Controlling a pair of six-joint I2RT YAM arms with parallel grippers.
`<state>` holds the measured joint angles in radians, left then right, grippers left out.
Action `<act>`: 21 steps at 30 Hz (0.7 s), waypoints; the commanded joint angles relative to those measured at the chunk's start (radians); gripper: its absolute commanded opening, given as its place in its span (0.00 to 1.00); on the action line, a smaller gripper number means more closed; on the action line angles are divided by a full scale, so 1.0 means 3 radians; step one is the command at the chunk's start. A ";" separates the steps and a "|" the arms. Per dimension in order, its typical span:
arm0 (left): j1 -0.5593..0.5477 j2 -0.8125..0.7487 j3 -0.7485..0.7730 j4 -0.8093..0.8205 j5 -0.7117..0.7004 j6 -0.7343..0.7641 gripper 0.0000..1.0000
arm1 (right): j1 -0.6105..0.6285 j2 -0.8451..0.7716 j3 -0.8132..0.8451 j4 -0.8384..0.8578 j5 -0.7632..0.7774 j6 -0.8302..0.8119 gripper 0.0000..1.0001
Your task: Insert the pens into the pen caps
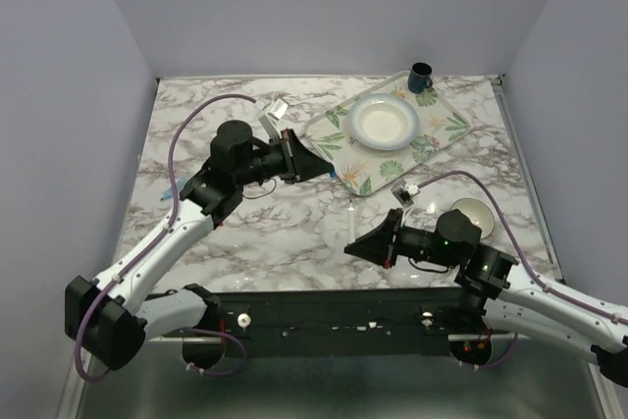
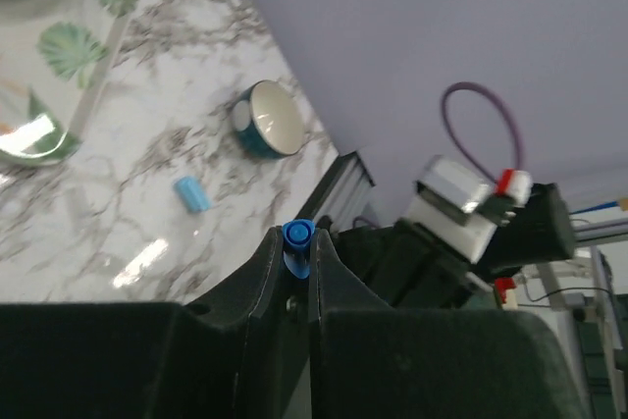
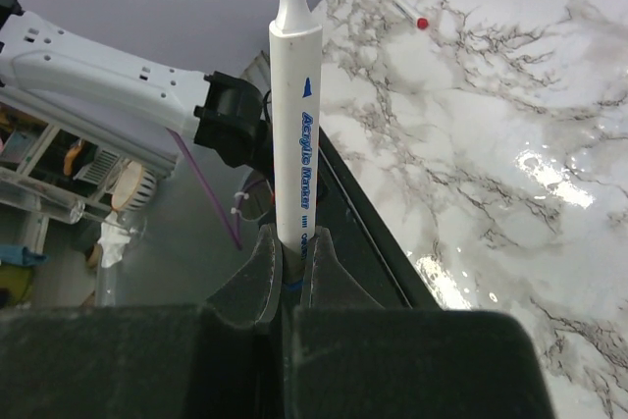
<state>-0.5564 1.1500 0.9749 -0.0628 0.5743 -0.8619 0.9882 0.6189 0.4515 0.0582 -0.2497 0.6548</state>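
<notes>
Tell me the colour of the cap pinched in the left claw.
Blue. The cap shows best in the left wrist view, seen end-on.

bowl [image 1: 384, 122] on tray [image 1: 444, 130]; pen [image 1: 351, 211] held in right gripper before tray.

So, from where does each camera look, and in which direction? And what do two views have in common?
Top external: above and behind, looking down at the marble table; both arms show.
Left wrist: on the left arm, looking along the left gripper, shut on a blue cap, toward the bowl.
Right wrist: looking along the right gripper, shut on a white pen.
Shared: the bowl shows in top external and left wrist.
</notes>
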 commanded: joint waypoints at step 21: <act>0.0004 -0.0591 -0.0202 0.0214 0.0335 -0.0220 0.00 | 0.0193 0.0626 0.0382 0.0333 0.0019 -0.0010 0.01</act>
<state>-0.5560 1.0004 0.9176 0.0151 0.6281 -0.9463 1.0374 0.7956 0.5266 0.1341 -0.2733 0.6540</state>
